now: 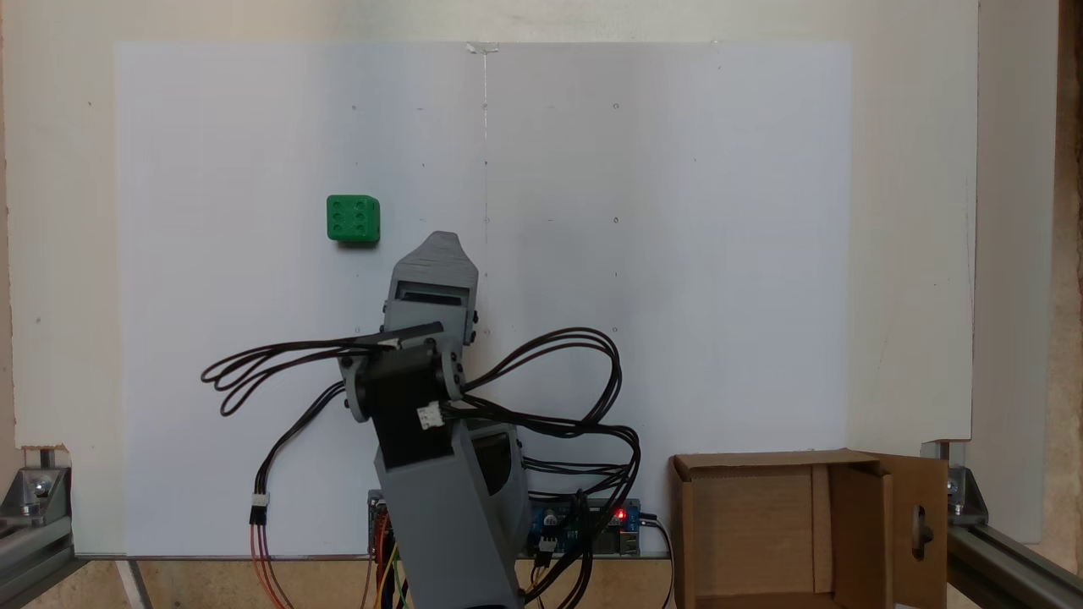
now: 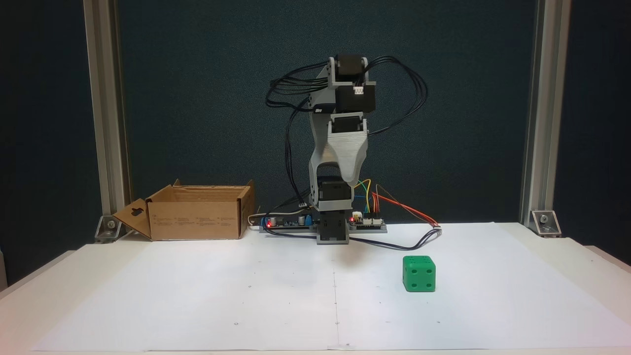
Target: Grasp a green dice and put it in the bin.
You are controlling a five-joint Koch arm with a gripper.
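The green dice (image 1: 353, 219) (image 2: 419, 273) rests on the white paper, free of the arm. The gripper (image 1: 443, 243) (image 2: 350, 180) hangs folded above the paper, clearly off the surface. In a fixed view its tip lies a short way right of and below the dice. Its jaws lie one behind the other, so only one grey tip shows. Nothing is visibly held. The bin (image 1: 753, 524) (image 2: 194, 212), an open brown cardboard box with a keyhole cut-out in a side flap, stands beside the arm's base and looks empty.
Black cable loops (image 1: 584, 372) bulge out on both sides of the arm. A circuit board (image 2: 367, 223) with red lights and coloured wires lies at the base. Aluminium frame posts (image 2: 535, 113) stand at the table's corners. White paper (image 1: 677, 254) covers the tabletop.
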